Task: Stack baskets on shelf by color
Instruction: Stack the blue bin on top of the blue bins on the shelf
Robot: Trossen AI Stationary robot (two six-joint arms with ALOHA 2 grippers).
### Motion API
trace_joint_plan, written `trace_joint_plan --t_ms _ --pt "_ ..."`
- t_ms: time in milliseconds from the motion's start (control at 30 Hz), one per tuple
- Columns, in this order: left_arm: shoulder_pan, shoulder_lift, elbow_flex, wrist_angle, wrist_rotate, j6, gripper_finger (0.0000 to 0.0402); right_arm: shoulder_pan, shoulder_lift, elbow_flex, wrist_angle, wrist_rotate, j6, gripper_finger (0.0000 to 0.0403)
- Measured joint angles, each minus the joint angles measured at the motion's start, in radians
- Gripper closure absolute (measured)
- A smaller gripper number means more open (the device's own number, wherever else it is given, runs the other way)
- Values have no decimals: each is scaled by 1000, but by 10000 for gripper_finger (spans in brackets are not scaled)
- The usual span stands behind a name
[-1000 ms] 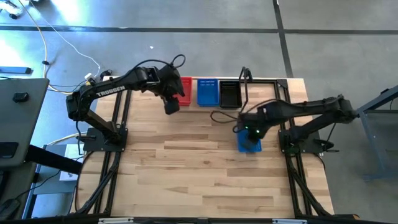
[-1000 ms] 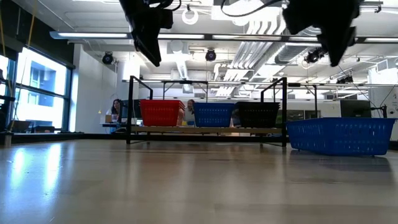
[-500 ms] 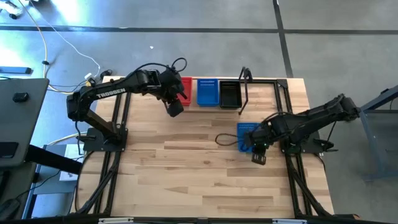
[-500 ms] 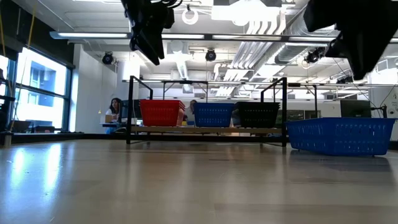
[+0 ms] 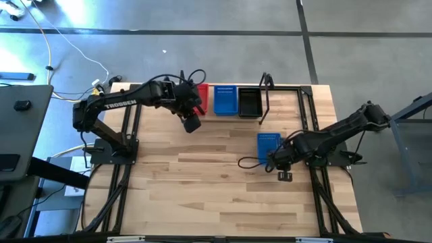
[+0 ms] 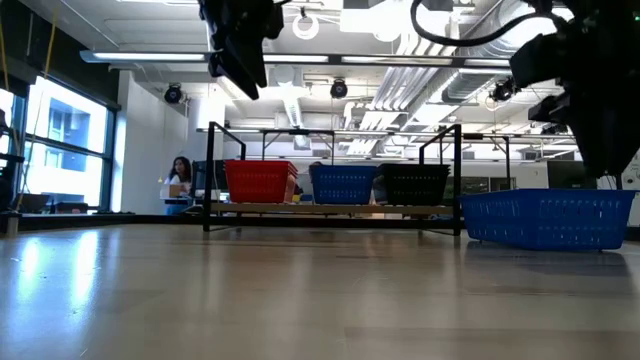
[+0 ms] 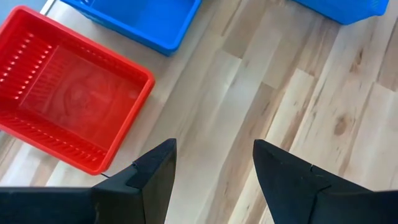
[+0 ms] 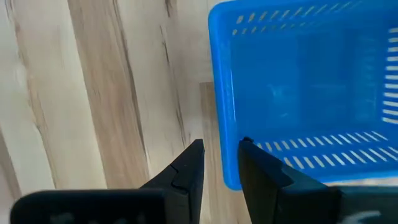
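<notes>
left claw: jaws spread wide, holding nothing — hangs above the bench, just in front of the shelf's red end
right claw: jaws narrow, a slim gap between the fingers, nothing gripped — low over the bench
loose blue perforated plastic basket: on the bench just beyond the right claw, its near corner right by the fingertips, not clamped
shelf: narrow light wooden board with black wire uprights, directly behind the left claw
red perforated plastic basket: on the shelf, nearest the left claw
shelf blue perforated basket: next along, away from the left claw
black perforated basket: farthest from the left claw — closest shelf basket to the right claw
</notes>
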Motion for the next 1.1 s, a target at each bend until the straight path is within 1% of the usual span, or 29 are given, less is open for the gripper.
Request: trace_joint_plan --t_ms 200,433,533,600,700,767,900,1100 --pt "-20 0 0 0 -35 0 200 0 0 -79 95 -23 -2 320" --pt "-22 0 0 0 -36 0 200 -1 0 -130 108 -23 29 321" --pt "-22 0 0 0 -36 0 200 -5 0 -135 138 -11 30 330" --pt "-22 0 0 0 -36 8 200 -12 1 -138 149 -11 31 343" --pt "-22 0 0 0 -36 33 200 -26 1 -138 158 -29 51 381" --pt "-22 0 0 0 -36 48 200 -31 1 -138 159 -51 72 396" --pt "-22 0 0 -7 -36 92 200 -28 1 -112 160 -62 129 397" --pt "-22 0 0 -57 -36 171 200 -29 1 -7 169 -45 188 401"
